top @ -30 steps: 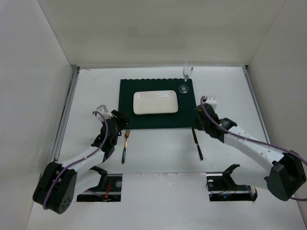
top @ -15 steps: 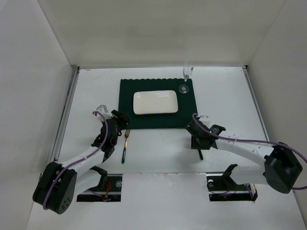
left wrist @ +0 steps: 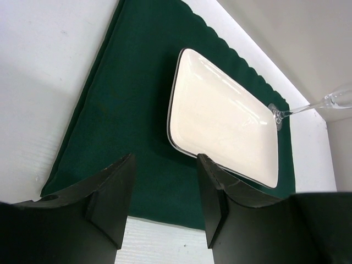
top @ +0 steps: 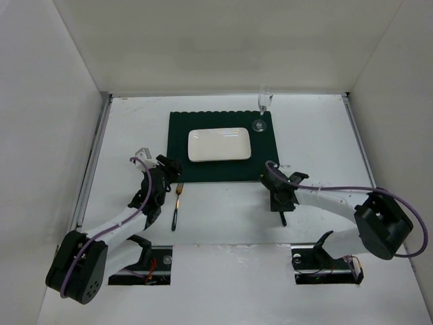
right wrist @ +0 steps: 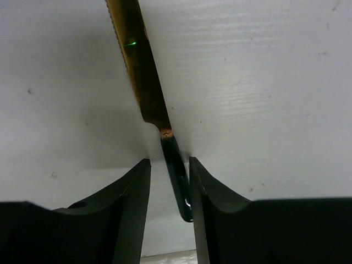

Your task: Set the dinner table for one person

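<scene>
Right pincer (right wrist: 166, 165) is low on the desk (top: 325, 135), fingers narrowly parted astride the dark handle of the knife (right wrist: 176, 187), just below where the gold blade starts. White shows between one finger and the handle, so it looks not clamped yet. Knife lies on bare desk just off the near right corner of the green placemat (top: 179, 135). Left pincer (left wrist: 165, 165) is half open and empty, hovering beside the fork (top: 176, 200) and facing the plate (left wrist: 220, 126) on the placemat. Glass (top: 264, 101) stands at the placemat's far right corner. Desk spans the whole floor of the view, under everything.

Risks:
- Handle is thin, glossy and flat on the desk, so closing fingers could scrape the surface or squeeze it out sideways.
- A grip this near the blade joint could let the knife pivot.
- A careless swing toward the placemat could clip the glass.
</scene>
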